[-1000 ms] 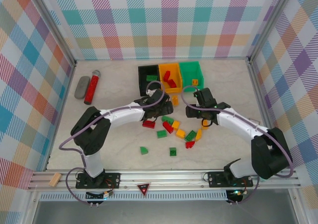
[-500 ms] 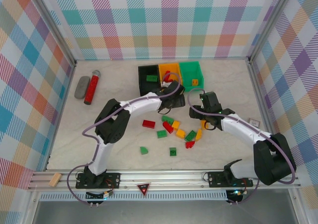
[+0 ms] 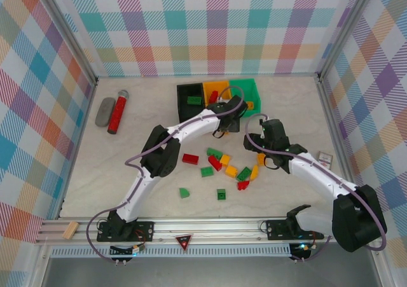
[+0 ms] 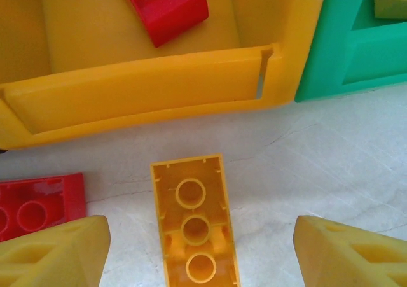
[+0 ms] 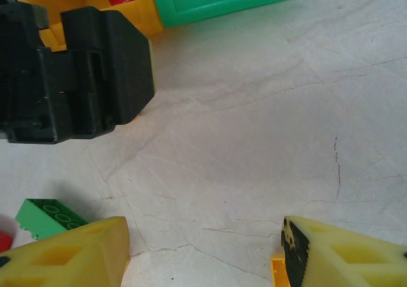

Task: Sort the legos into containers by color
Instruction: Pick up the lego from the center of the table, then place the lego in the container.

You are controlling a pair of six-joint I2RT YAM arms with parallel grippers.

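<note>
Looking through the left wrist camera, you have the left gripper released, its two yellow fingers spread at the lower corners of the frame. Between them, low in the middle, a yellow-orange brick lies hollow side up on the table. There is a bare gap on each side, so neither finger touches it. A red brick lies flat at the left edge, just beside the left-hand finger. Across the top runs the near wall of the orange bin, with a curved red piece inside it. The green bin stands against it at the upper right.

From the top camera, you see the three bins in a row at upper centre: the black bin is leftmost and holds a green brick, then come orange and green. The loose legos, in red, green and yellow, lie scattered just below centre.

Your right gripper is released too. Its fingers sit wide at the lower corners of the right wrist view, with bare table between them. A small green piece lies just above the left-hand finger. The black body of the left gripper sits at the upper left, in front of the orange bin.
</note>
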